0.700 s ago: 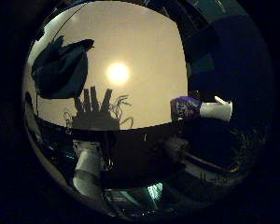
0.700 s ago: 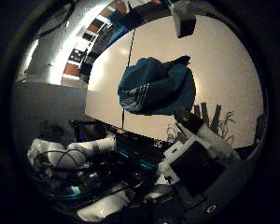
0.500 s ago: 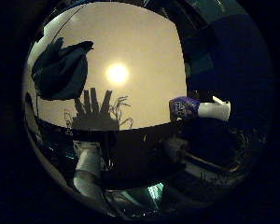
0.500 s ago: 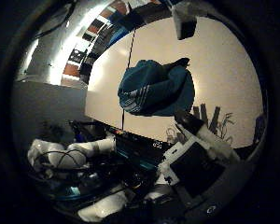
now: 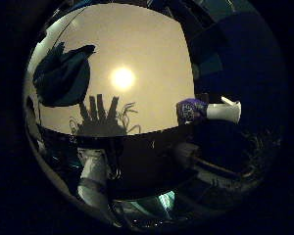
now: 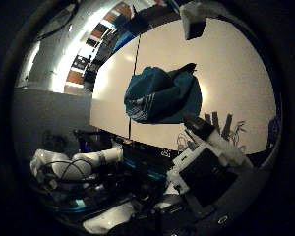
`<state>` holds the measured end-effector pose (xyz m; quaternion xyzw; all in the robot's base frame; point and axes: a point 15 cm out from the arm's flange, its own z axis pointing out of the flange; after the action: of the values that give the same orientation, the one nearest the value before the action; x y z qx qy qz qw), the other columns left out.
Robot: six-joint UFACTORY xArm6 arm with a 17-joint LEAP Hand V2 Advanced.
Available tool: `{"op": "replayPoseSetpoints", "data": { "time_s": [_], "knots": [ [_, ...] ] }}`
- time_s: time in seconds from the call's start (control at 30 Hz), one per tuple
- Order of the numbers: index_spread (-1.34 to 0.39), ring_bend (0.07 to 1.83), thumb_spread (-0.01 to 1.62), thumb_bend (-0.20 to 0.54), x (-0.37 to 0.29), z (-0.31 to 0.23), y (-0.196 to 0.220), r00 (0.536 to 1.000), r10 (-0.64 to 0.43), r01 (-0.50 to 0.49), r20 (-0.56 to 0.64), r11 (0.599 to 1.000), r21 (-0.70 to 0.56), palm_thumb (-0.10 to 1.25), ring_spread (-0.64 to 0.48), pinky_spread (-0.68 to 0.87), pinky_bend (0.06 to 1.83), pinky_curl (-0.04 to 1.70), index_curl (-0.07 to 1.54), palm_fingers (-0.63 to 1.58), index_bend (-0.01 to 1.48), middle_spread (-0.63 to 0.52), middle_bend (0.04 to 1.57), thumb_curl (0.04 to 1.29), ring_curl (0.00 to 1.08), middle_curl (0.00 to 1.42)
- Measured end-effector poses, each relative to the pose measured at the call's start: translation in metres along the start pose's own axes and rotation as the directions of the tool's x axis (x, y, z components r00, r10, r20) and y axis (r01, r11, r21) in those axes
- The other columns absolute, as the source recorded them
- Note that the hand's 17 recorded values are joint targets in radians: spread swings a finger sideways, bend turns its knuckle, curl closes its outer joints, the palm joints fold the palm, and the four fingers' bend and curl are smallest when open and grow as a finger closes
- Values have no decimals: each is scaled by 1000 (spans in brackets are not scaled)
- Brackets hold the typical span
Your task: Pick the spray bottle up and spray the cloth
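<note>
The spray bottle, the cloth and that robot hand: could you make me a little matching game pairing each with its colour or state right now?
Things:
1. spray bottle
2. cloth
3. hand
4. table

Descriptions:
A. teal with pale stripes, crumpled in a heap
B. pale flat surface with a bright spot of light on it
C. purple body with a white head, standing upright at the table's edge
D. white and black parts, over the table, holding nothing

Pairs: 1-C, 2-A, 3-D, 4-B
</note>
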<state>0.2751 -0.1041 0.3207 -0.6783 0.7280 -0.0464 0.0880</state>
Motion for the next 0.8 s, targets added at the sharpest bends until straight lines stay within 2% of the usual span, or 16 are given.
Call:
{"op": "replayPoseSetpoints", "data": {
  "time_s": [0.3,0.5,0.8],
  "knots": [
    [-415,187,978,-24,62,-24,14,989,146,-144,-12,987,68,908,156,339,182,253,389,253,306,-40,287,399,160,348],
    [-411,181,976,-22,97,-37,31,967,253,-254,31,955,149,907,157,348,180,246,395,290,291,-41,294,396,165,353],
    [-408,184,953,-21,131,-64,45,947,321,-317,24,917,241,941,159,350,180,235,404,312,280,-51,287,408,168,354]
  ]
}}
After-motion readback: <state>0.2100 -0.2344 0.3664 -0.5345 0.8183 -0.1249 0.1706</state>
